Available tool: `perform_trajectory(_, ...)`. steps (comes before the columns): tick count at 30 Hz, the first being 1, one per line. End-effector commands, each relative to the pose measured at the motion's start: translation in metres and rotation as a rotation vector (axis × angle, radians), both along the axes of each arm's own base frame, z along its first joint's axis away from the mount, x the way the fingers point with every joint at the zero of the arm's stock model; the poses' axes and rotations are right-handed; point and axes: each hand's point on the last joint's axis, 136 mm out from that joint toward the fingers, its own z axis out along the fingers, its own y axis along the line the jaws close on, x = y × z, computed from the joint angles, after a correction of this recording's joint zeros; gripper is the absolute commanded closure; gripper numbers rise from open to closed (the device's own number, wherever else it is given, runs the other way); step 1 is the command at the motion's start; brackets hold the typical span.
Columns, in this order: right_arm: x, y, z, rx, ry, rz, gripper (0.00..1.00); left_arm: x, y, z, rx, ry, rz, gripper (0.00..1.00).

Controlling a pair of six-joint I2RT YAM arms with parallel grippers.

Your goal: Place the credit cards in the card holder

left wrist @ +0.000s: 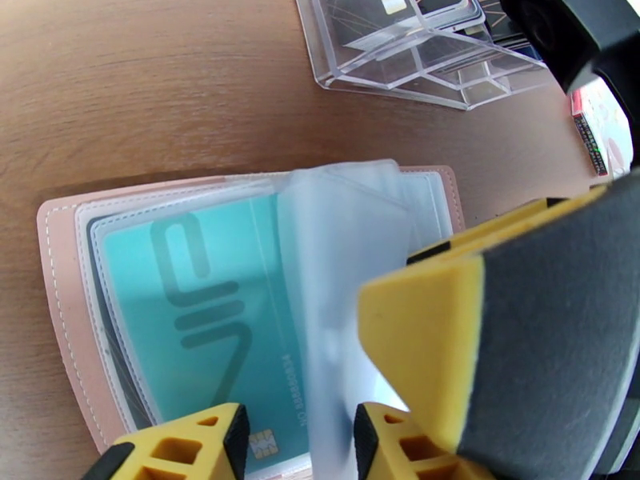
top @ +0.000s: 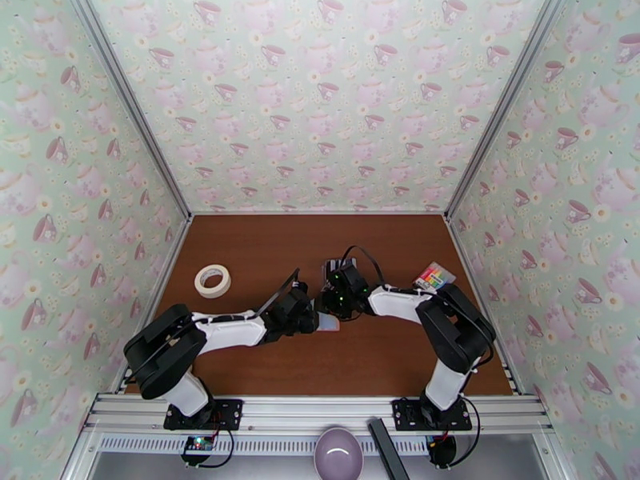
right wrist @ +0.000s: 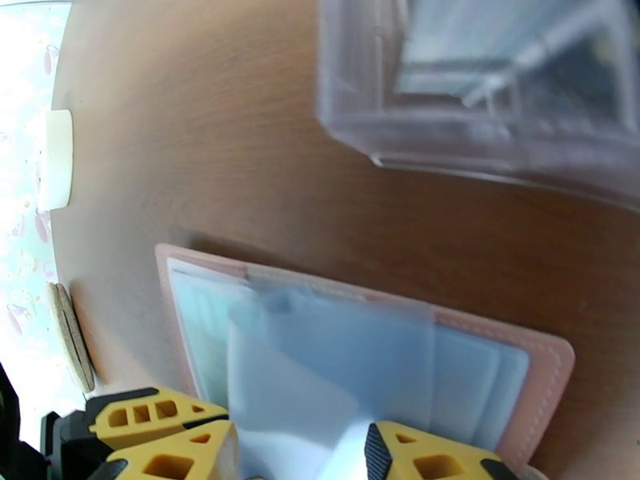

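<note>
The pink card holder lies open on the table, with a teal card in one of its clear pockets. A loose clear pocket leaf stands up from its middle. My left gripper is at the holder's near edge, jaws apart, with the leaf and the teal card's chip between them. From the other side my right gripper also stands with jaws apart over the pocket leaves. More credit cards, dark and pale, sit in the clear rack behind. Both grippers meet at the holder mid-table.
A roll of white tape lies at the left. The multicoloured striped pad sits at the right wall. The clear rack stands just behind the grippers. A lilac bowl rests on the rail between the arm bases.
</note>
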Motion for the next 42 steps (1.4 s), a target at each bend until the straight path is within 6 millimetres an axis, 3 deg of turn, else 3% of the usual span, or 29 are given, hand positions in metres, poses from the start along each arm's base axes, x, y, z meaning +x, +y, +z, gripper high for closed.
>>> perform_trajectory(1, 0.006, 0.007, 0.002, 0.02, 0.006, -0.005, 0.52, -0.018, 0.017, -0.021, 0.075, 0.078, -0.004, 0.58)
perform_trajectory(24, 0.0, 0.023, 0.045, 0.081, -0.046, 0.021, 0.52, -0.011, 0.013, 0.0, 0.069, 0.045, -0.012, 0.52)
perform_trajectory(36, -0.003, 0.043, 0.047, 0.156, -0.016, 0.046, 0.52, -0.001, 0.014, 0.049, 0.037, -0.025, -0.009, 0.42)
perform_trajectory(42, -0.007, 0.056, 0.052, 0.192, -0.013, 0.058, 0.52, 0.001, 0.019, 0.054, 0.039, -0.034, -0.001, 0.42)
